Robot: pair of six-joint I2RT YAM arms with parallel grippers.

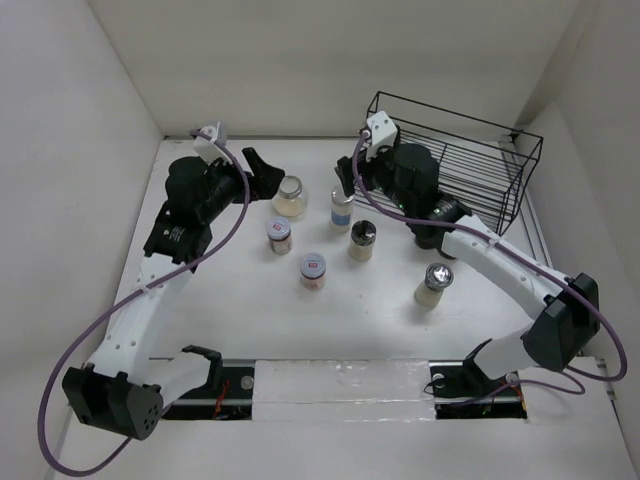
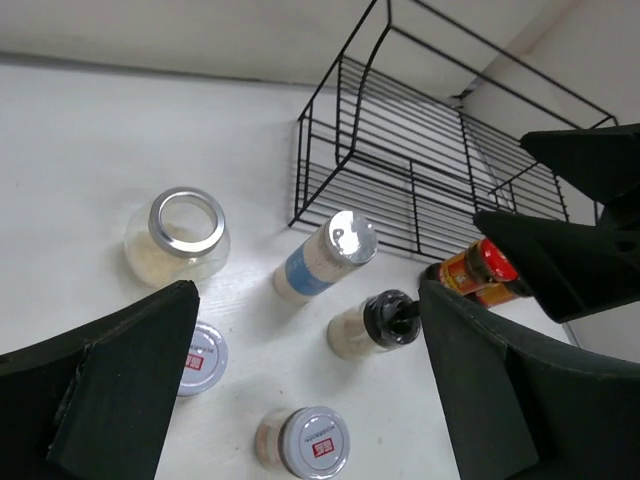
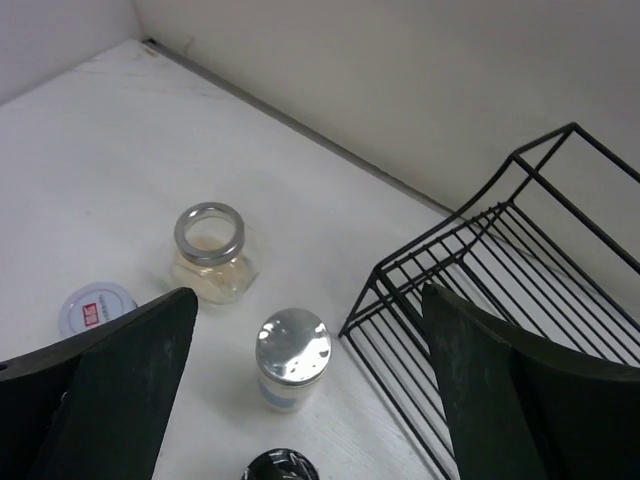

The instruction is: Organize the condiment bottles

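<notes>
Several small jars stand on the white table. An open silver-rimmed jar (image 1: 290, 195) (image 2: 185, 235) (image 3: 210, 250) is at the back. A blue-labelled silver-lidded jar (image 1: 342, 208) (image 2: 320, 262) (image 3: 292, 358) stands right of it. Two white-lidded jars (image 1: 279, 236) (image 1: 313, 270), a dark-lidded jar (image 1: 362, 240) (image 2: 375, 325) and a silver-lidded jar (image 1: 434, 285) stand nearer. A red-capped bottle (image 2: 480, 272) stands by the rack. My left gripper (image 1: 262, 170) (image 2: 310, 400) is open and empty, just left of the open jar. My right gripper (image 1: 345, 182) (image 3: 305, 400) is open and empty above the blue-labelled jar.
A black wire rack (image 1: 450, 160) (image 2: 400, 170) (image 3: 500, 290) stands at the back right against the wall, with nothing visible in it. White walls close in the table at the back and on both sides. My right arm crosses in front of the rack.
</notes>
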